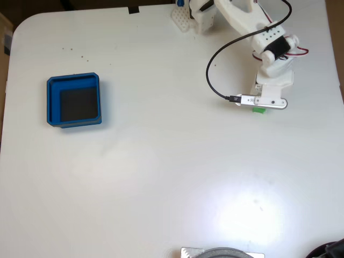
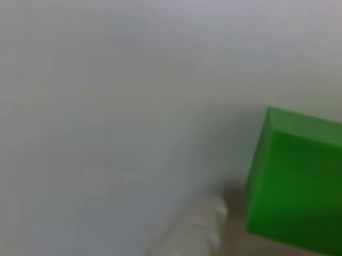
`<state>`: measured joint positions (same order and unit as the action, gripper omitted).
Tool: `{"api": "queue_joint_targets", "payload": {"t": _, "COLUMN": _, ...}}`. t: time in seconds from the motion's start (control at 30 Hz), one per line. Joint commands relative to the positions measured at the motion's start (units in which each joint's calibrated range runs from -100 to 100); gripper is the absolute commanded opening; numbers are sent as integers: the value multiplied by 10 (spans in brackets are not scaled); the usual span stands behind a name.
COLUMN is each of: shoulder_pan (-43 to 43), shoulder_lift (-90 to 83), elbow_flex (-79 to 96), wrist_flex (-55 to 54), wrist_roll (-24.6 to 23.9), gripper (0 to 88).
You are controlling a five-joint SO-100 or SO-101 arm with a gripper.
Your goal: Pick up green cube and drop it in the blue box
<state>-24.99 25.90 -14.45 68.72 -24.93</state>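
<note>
Reaching down at the right side of the white table [image 1: 161, 177] in the fixed view, the white two-finger gripper [image 1: 260, 107] of the white plastic arm [image 1: 252, 21] sits directly over the tiny bright green solid cube [image 1: 259, 110], of which a small green sliver peeks out just below the gripper's silver camera bar. A black cable [image 1: 215, 64] loops from the arm down to that bar. In the other view, blurred and very close, the green cube [image 2: 307, 182] rests on the white surface with one pale fingertip [image 2: 189, 245] just beside its lower left edge, seemingly touching or nearly so; whether the jaws are spread or closed on the cube cannot be told. Well apart from the jaws, far off to the left in the fixed view, lies the shallow square blue box [image 1: 52, 102] with raised walls and a dark floor.
</note>
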Motion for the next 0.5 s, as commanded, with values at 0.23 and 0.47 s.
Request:
{"api": "queue_joint_targets", "payload": {"t": 0.23, "shoulder_pan": 3, "shoulder_lift": 82, "elbow_flex": -114, "wrist_flex": 5, "wrist_roll": -3, "gripper": 248}}
{"api": "queue_joint_targets", "payload": {"t": 0.47, "shoulder_pan": 4, "shoulder_lift": 85, "elbow_flex": -118, "wrist_flex": 5, "wrist_roll": -2, "gripper": 248}}
